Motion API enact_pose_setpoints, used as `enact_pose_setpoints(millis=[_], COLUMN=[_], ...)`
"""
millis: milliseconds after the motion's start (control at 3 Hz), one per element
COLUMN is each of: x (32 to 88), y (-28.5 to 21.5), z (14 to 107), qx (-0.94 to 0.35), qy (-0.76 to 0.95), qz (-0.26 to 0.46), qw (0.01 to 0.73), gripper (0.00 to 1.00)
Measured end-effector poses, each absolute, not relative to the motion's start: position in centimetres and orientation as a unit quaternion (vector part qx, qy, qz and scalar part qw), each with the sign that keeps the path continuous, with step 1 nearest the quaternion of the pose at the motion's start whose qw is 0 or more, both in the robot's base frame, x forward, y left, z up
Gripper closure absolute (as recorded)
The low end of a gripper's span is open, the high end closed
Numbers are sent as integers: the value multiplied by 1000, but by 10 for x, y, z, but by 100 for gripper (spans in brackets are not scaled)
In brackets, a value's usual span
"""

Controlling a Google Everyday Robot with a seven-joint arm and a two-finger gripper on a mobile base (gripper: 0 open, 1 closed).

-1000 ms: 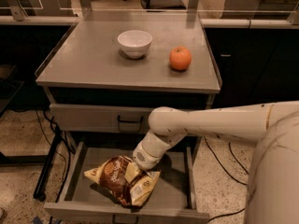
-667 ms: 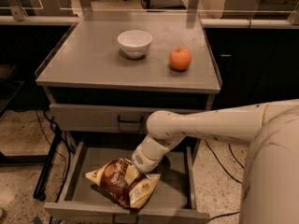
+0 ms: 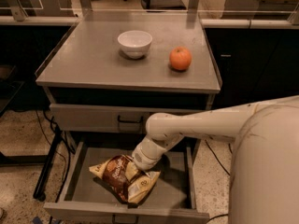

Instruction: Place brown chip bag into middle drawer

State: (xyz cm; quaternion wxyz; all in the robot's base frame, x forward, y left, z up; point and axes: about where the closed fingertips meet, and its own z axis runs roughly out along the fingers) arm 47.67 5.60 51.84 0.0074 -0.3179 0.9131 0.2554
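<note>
Brown chip bag (image 3: 122, 176) hangs from the gripper over the floor of the middle drawer (image 3: 175, 195), near its front lip, with bare floor toward both side walls. The gripper (image 3: 140, 165) grips its upper edge.

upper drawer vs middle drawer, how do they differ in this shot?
The upper drawer is shut; the middle drawer is pulled out. The upper drawer shows only its front and black handle; the brown chip bag is held over the middle drawer's floor, with the pincer at the bag. Both are grey.
</note>
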Motion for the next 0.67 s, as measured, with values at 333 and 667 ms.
enact_pose_setpoints(millis=[333,667], x=[488,497], y=[58,60], z=[512,501], qx=[-312,-305], qy=[916,919], qz=[252,249], qw=[16,24], gripper=[100,100])
